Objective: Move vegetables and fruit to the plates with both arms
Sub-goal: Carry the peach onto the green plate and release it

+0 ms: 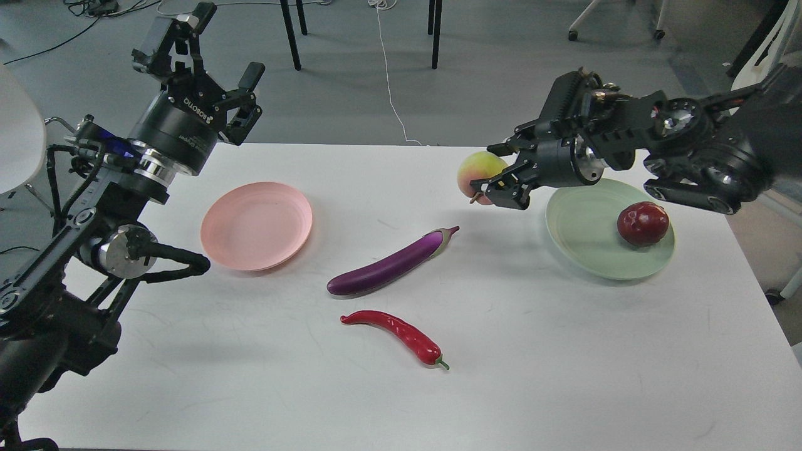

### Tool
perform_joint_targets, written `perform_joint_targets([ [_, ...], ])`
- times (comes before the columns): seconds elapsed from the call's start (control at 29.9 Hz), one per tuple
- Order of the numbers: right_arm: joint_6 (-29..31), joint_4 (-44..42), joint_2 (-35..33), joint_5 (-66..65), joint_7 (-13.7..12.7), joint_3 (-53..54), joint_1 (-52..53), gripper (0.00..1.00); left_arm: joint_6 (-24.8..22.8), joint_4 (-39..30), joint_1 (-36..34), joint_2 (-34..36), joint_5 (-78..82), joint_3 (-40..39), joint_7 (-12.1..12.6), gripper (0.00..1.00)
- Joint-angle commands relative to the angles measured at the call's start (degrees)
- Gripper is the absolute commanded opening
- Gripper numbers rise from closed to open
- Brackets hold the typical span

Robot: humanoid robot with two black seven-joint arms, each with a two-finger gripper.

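Note:
My right gripper point(487, 176) is shut on the yellow-pink peach point(477, 171) and holds it in the air, just left of the pale green plate point(583, 241). A dark red pomegranate point(642, 223) lies on that plate's right side. The purple eggplant point(388, 263) lies slanted at the table's middle. The red chili pepper point(398, 335) lies in front of it. The pale pink plate point(257, 225) is bare at the left. My left gripper point(216, 47) is open and empty, raised above the table's back left edge.
The white table point(564, 363) ends near the right side of the view. Chair legs point(291, 34) and a white cable point(388, 75) are on the floor behind it. A white chair point(761, 94) stands at the far right.

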Motion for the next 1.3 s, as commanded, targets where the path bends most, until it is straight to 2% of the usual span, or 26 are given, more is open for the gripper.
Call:
perform_joint_targets([
  [0.0,-0.1,-1.5,-3.6,-0.3,0.0,-1.1,-3.5,0.37,0.0,-0.1,0.1,0.1,0.0,0.1,-0.1,0.98],
  [0.37,-2.9,-7.7,-5.1,-0.6,0.0,-1.0,-13.4,0.43,0.0,-0.2,0.2,1.1,0.0,0.1,0.0,0.98],
  [0.47,-3.0,-8.1,-5.4,-0.6,0.0,-1.0,-14.6,0.51,-0.1,-0.2,0.2,1.2,0.0,0.1,-0.1,0.98],
  [0.53,-3.0,-8.1,-5.4,-0.7,0.0,-1.0,-15.3,0.52,0.0,-0.2,0.2,1.2,0.0,0.2,-0.1,0.98],
  [0.6,-3.0,-8.6,-5.8,-0.6,0.0,-1.0,-15.8,0.59,0.0,-0.2,0.2,1.2,0.0,0.2,0.0,0.98],
  [0.73,-3.0,-9.3,-6.5,-0.5,0.0,-0.8,-16.1,0.86,0.0,-0.2,0.2,1.2,0.0,0.2,0.0,0.98],
  [0.8,-3.0,-9.2,-7.1,-0.5,0.0,-0.6,-16.1,0.93,0.0,-0.2,0.2,1.2,0.0,0.1,0.0,0.98],
  [1.1,-3.0,-8.1,-10.2,-0.3,0.0,0.5,-15.3,0.97,0.0,-0.2,0.2,1.3,0.0,0.2,-0.1,0.98],
  [1.27,-2.3,-8.0,-15.9,0.5,0.0,19.2,-15.9,0.97,-0.2,-0.2,0.2,1.5,0.0,0.1,-0.3,0.98],
])
